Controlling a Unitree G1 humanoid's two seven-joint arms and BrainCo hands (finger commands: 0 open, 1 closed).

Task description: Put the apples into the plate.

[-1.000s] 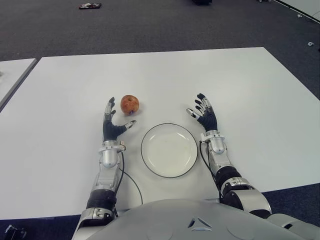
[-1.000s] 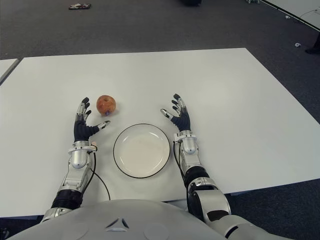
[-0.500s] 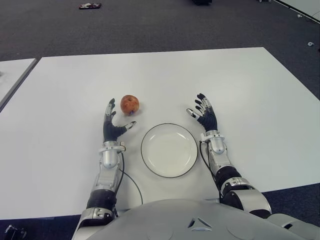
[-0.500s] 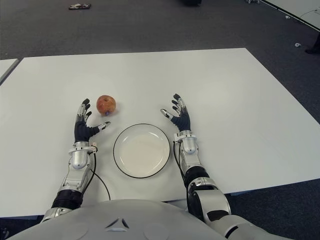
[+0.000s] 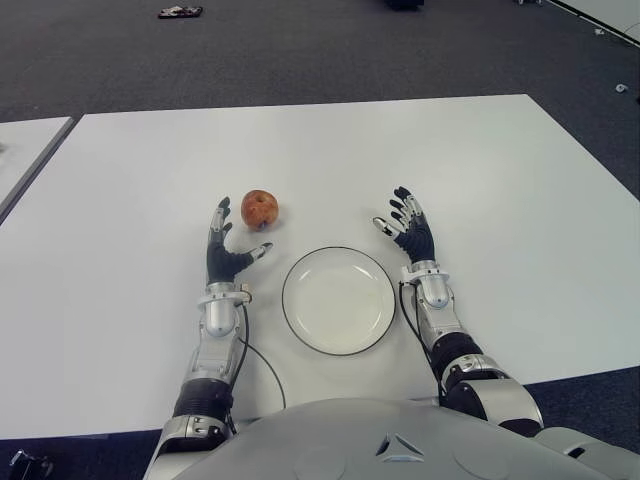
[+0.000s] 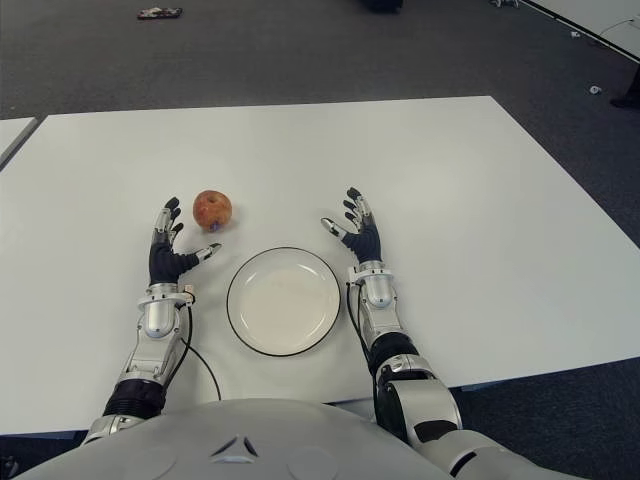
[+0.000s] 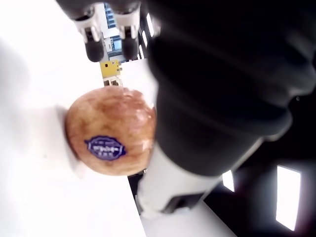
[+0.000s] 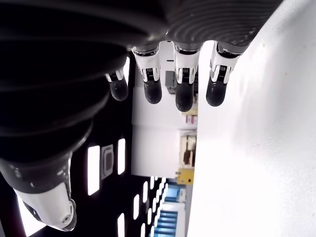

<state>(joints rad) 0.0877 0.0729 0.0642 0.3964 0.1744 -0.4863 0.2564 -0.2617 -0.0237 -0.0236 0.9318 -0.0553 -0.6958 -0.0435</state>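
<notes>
the left robot hand (image 5: 222, 250) shows over the white table (image 5: 120, 200) with its fingers spread and the thumb angled toward the plate, grasping nothing; the apple (image 5: 259, 208) sits on the table just past its fingertips, close to them but apart in the eye views, and the left wrist view shows the apple (image 7: 111, 138) with a blue sticker facing the camera, next to the dark palm. the right robot hand (image 6: 358, 235) shows on the other side of the plate, also released, fingers extended and holding nothing, which its own wrist view confirms with four straight fingertips (image 8: 183, 96) above bare table. between the two hands lies the plate (image 5: 338, 300), round, white with a dark rim, and nothing is in it; the apple lies outside it, beyond its far left edge, with a clear strip of table between them. wide bare table surrounds the hands on every side, more so toward the far edge and the right edge, where dark carpet floor (image 5: 300, 50) begins; a second table edge (image 5: 25, 150) shows at far left across a narrow gap. compared with half a second and a second ago, both hands, the apple and the plate sit in the same places, with no visible change.
</notes>
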